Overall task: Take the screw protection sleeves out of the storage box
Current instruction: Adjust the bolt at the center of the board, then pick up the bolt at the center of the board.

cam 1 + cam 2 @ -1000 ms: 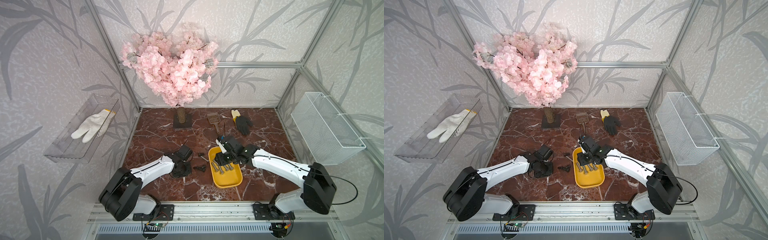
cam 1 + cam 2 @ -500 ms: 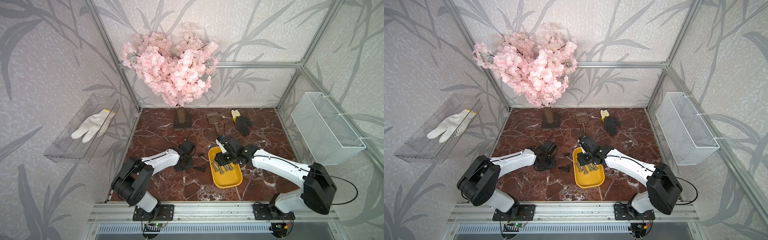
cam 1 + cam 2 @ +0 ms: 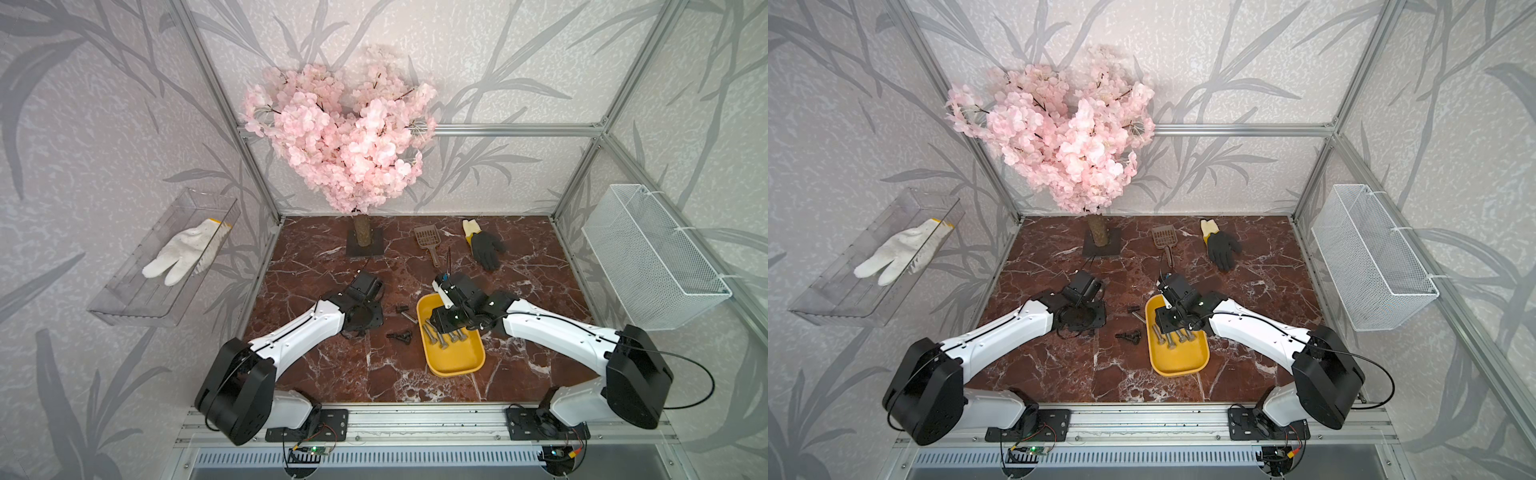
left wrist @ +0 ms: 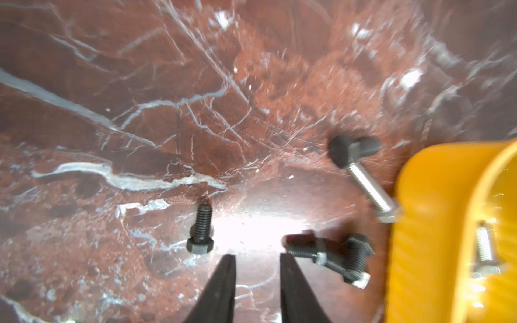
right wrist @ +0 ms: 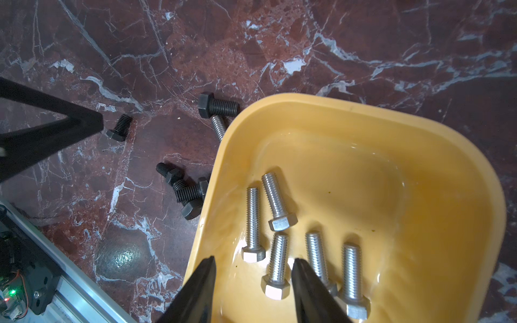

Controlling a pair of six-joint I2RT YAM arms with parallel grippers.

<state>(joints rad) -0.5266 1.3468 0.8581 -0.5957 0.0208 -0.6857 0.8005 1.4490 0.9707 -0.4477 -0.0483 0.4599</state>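
Jaws of the left gripper (image 4: 257, 255) stand apart with nothing between them, low over the marble (image 4: 140, 84), one tip just beside one of the black sleeves (image 4: 201, 232). The other sleeves lie on the marble near the box (image 4: 433, 223), all outside it. The right gripper (image 5: 253, 260) hangs parted and empty over the box, where five silver bolts (image 5: 278, 201) lie.

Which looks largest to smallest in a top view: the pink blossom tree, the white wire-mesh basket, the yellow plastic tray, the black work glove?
pink blossom tree, though its crown is nearer the camera
white wire-mesh basket
yellow plastic tray
black work glove
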